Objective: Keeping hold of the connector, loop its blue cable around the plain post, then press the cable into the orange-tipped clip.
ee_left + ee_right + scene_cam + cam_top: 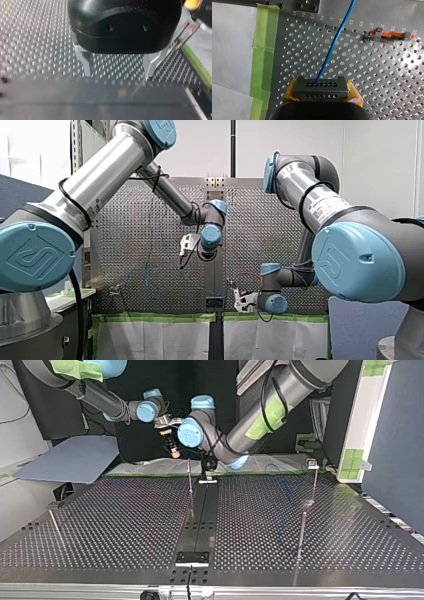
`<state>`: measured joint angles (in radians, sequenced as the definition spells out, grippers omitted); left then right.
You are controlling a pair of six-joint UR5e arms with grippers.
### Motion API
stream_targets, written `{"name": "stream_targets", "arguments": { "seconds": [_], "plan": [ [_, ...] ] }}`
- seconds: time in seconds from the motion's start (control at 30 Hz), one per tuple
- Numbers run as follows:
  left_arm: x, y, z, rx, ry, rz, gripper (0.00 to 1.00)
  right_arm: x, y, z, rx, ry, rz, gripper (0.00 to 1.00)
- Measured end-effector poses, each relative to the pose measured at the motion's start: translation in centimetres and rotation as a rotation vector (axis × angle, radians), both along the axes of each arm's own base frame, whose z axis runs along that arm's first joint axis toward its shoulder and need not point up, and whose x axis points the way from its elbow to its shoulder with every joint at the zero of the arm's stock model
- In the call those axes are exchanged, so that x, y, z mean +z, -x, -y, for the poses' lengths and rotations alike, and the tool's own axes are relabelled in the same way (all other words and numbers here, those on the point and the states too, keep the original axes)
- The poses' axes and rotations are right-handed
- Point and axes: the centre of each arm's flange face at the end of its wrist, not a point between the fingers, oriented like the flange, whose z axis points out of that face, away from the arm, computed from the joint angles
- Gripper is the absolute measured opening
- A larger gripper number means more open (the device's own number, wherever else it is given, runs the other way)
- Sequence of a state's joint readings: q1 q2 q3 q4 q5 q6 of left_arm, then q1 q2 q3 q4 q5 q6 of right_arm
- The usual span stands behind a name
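Right wrist view: my right jaws clamp the connector firmly, so its blue cable trails free over the tabletop near the orange-tipped clip. My left jaws gape wide, empty.

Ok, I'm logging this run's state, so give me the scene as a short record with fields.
Right hand: shut on the grey metal connector block, yellow pads at both sides
Blue cable: leaves the connector block and runs ahead over the perforated metal table
Orange-tipped clip: ahead of the right hand, beside the blue cable, apart from it
Left hand: open, metal fingers empty, over the table
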<state>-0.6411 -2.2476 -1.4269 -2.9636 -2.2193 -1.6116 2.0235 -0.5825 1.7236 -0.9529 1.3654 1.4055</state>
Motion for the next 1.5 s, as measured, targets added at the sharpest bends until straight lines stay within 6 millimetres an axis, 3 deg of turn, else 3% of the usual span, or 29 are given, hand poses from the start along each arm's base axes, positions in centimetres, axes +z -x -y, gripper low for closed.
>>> {"name": "stream_targets", "arguments": {
  "seconds": [0.23,0.37,0.7,1.2,1.5],
  "plan": [
    [-0.8,-4.1,-2.2,0.008,-0.078,-0.051,0.99,0.0,-0.1,-0.1,0.002,0.0,0.0,0.0],
    [-2.1,-5.3,-3.0,0.001,-0.131,-0.094,0.99,0.0,-0.2,-0.1,0.003,0.001,0.001,0.0],
    [-4.7,-5.3,-3.4,-0.086,-0.263,-0.215,0.99,0.1,-0.4,0.0,0.006,0.001,0.001,0.0],
    [-4.2,-4.7,-3.3,-0.18,-0.286,-0.339,0.99,0.1,-0.8,-0.3,0.014,0.001,-0.001,0.0],
    [-3.2,-3.6,-1.6,-0.236,-0.194,-0.409,0.99,0.1,-0.8,-0.5,0.016,-0.003,-0.005,0.0]
  ]
}}
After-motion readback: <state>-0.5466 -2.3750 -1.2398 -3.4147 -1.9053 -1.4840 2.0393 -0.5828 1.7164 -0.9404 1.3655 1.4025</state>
